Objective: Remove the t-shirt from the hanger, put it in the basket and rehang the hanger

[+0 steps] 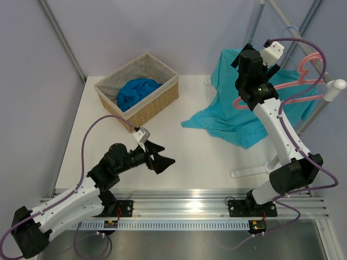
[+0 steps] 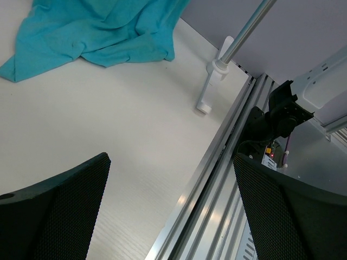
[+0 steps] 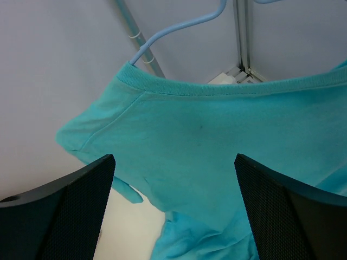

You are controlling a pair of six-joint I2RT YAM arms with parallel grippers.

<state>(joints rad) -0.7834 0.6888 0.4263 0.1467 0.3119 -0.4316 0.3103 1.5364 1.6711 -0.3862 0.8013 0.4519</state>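
The teal t-shirt (image 1: 230, 116) hangs on the light-blue wire hanger (image 1: 293, 30) at the back right, and its lower part lies crumpled on the white table. In the right wrist view the collar and one shoulder of the t-shirt (image 3: 206, 141) fill the frame, with the hanger (image 3: 179, 26) coming out of the neck. My right gripper (image 1: 241, 59) is open and empty, raised close in front of the shirt's shoulder (image 3: 173, 216). My left gripper (image 1: 162, 161) is open and empty, well above the table's near middle (image 2: 171, 216). The shirt's hem (image 2: 97, 27) shows in the left wrist view.
A wicker basket (image 1: 157, 100) holding a royal-blue cloth (image 1: 136, 91) stands at the back left. A pink plastic hanger (image 1: 301, 73) hangs on the rack's rail (image 1: 333, 86) beside the shirt. The rack's white foot (image 1: 252, 172) lies at the right front, near the aluminium rail (image 2: 217, 179).
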